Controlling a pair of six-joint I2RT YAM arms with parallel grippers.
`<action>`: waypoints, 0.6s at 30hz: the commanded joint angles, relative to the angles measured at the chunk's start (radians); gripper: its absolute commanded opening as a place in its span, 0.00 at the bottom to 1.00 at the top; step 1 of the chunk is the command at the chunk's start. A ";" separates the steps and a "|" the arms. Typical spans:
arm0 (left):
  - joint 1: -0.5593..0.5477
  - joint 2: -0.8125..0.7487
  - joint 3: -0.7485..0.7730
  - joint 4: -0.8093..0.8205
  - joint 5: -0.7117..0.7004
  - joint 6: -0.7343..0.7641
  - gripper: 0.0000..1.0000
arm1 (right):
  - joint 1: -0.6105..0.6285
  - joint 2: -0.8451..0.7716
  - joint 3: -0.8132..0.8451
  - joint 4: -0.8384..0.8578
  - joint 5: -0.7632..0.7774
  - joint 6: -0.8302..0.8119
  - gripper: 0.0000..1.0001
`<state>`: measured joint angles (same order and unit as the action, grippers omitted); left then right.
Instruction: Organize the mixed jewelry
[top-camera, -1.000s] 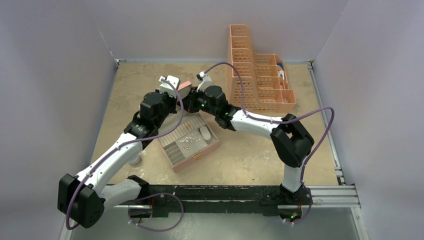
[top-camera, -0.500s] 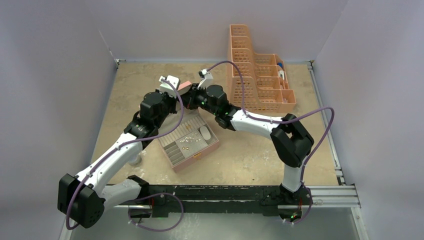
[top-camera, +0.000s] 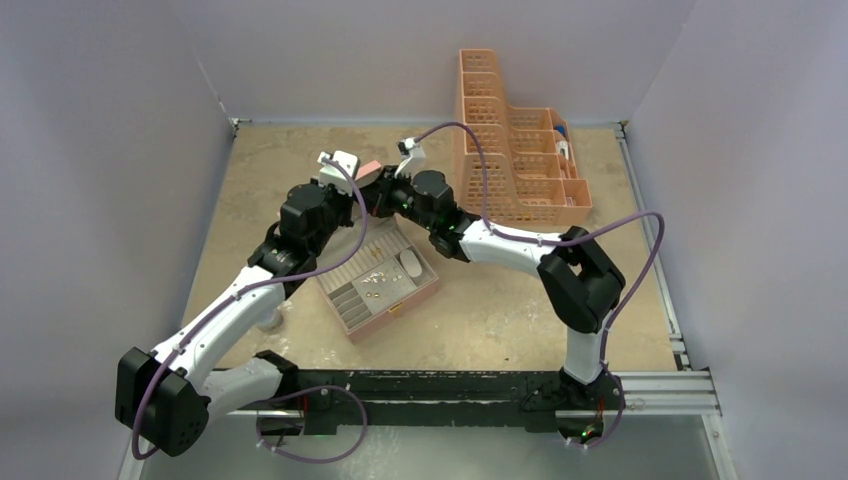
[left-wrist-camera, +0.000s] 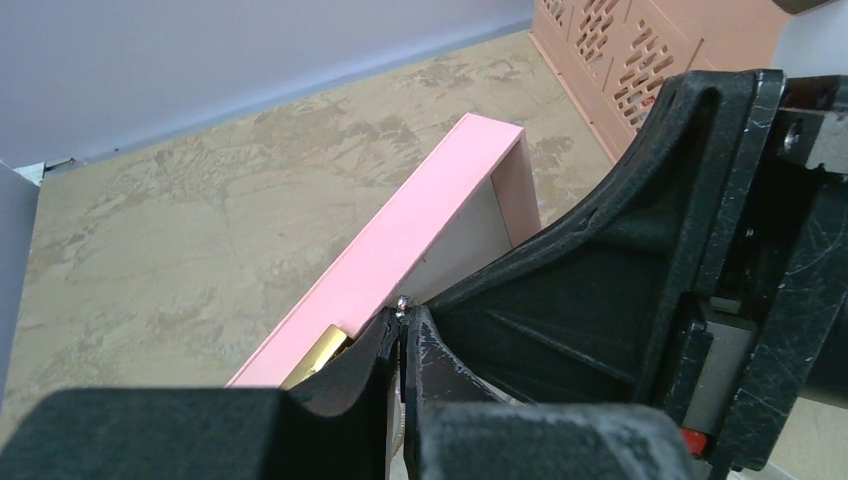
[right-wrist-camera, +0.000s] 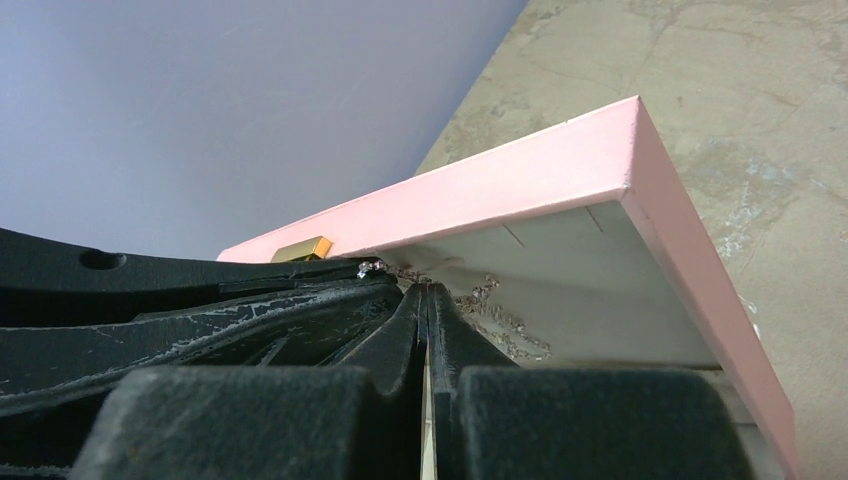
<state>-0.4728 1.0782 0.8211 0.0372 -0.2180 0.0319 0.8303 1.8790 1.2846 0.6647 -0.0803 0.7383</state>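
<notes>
The pink box lies open mid-table, its lid standing at the back. Tiny gold and silvery jewelry pieces lie in its tray. Both grippers meet at the lid. My left gripper is shut, with a tiny silvery piece at its tips, against the lid's edge. My right gripper is shut at a thin silvery chain that runs across the lid's pale inner face to the left gripper's tip. In the top view the fingertips are hidden by the wrists.
An orange slotted organizer stands at the back right. A white oval piece lies in the box. A grey round disc shows partly under the left arm. A gold clasp sits on the lid's rim.
The right gripper has risen slightly. The left arm and the box have not visibly moved.
</notes>
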 joint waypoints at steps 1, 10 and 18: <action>0.003 -0.006 0.053 0.092 -0.038 0.022 0.00 | 0.005 -0.010 0.006 0.094 -0.036 0.002 0.00; 0.003 -0.008 0.053 0.091 -0.038 0.020 0.00 | 0.004 0.028 0.042 0.067 -0.047 0.003 0.00; 0.003 -0.011 0.056 0.085 -0.041 0.020 0.00 | 0.004 0.035 0.045 0.060 0.028 0.024 0.00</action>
<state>-0.4728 1.0782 0.8227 0.0364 -0.2226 0.0380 0.8318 1.9381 1.2903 0.6830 -0.0967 0.7483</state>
